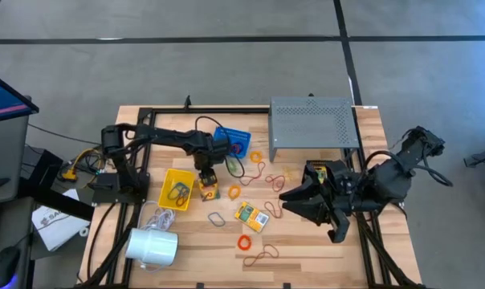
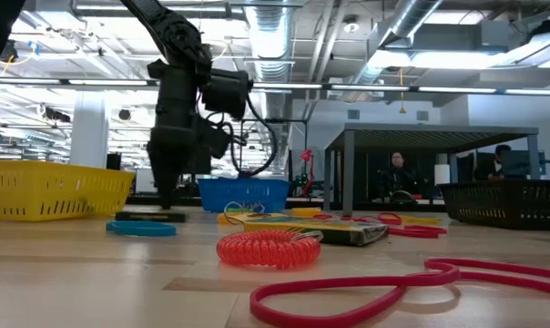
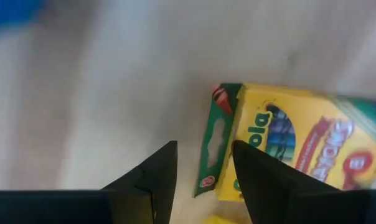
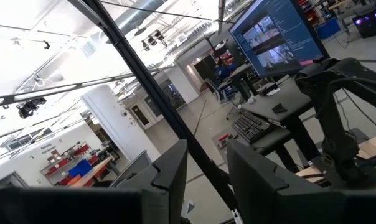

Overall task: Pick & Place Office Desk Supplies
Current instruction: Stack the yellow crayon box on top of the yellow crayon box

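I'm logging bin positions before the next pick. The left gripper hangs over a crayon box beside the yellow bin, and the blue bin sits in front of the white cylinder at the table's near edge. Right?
Not quite. In the high view the blue bin sits toward the far edge, beside the perforated metal shelf, well away from the white cylinder. The rest holds: the left gripper hangs over a crayon box beside the yellow bin.

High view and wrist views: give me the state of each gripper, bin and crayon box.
left gripper: open, empty, over crayon box, flap open
right gripper: open, empty, raised
yellow bin: holds bands
blue bin: upright
second crayon box: flat on table
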